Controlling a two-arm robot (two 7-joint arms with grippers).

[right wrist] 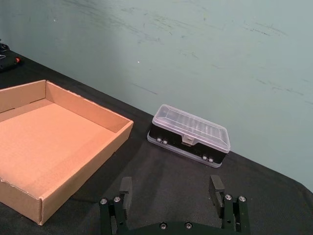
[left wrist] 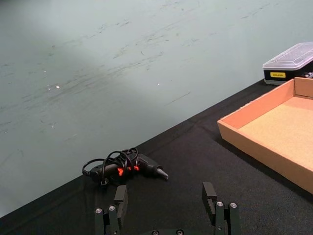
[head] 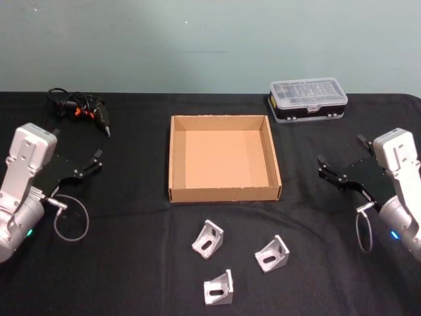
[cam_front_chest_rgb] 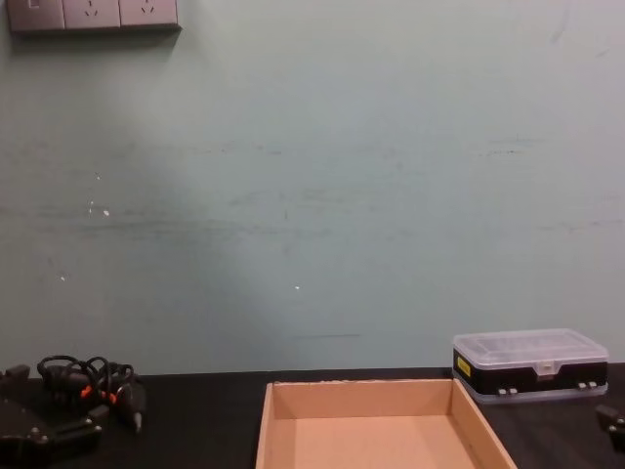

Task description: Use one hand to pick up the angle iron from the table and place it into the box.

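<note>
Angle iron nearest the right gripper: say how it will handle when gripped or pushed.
The angle iron looks like metal, so probably rigid and heavy for its size. Its smooth faces may slip in the jaws. Flat-sided, it should slide rather than roll.

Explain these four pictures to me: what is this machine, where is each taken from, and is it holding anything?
It is a robot with two arms, each ending in a claw. One picture looks down from its head, one forward from its chest, two from its wrists. The left claw and right claw are open at either side, holding nothing. On the black table sits an empty cardboard box, with three metal angle irons nearer the robot. A plastic case and a corded tool lie at the back.
</note>
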